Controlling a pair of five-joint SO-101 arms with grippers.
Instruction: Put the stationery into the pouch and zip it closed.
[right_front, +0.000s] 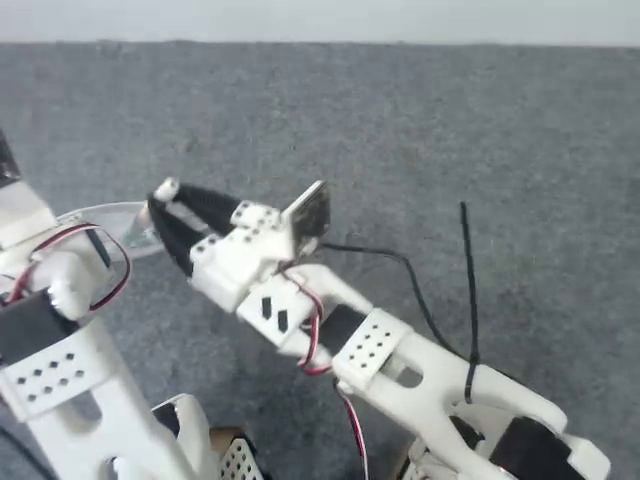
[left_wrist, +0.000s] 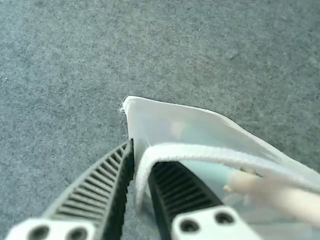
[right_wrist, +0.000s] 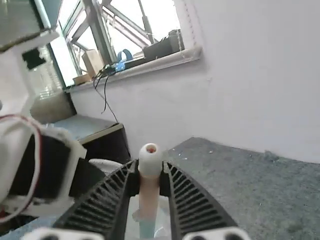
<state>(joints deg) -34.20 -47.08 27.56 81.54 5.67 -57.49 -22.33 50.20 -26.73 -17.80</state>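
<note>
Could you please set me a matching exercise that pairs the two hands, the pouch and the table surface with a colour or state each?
Column one:
1. left hand
2. right hand
3. pouch
4. table surface

Column two:
A. grey
B. shut on the pale pen
C. translucent white
D. shut on the pouch's rim

Pairs: 1-D, 2-B, 3-C, 4-A.
</note>
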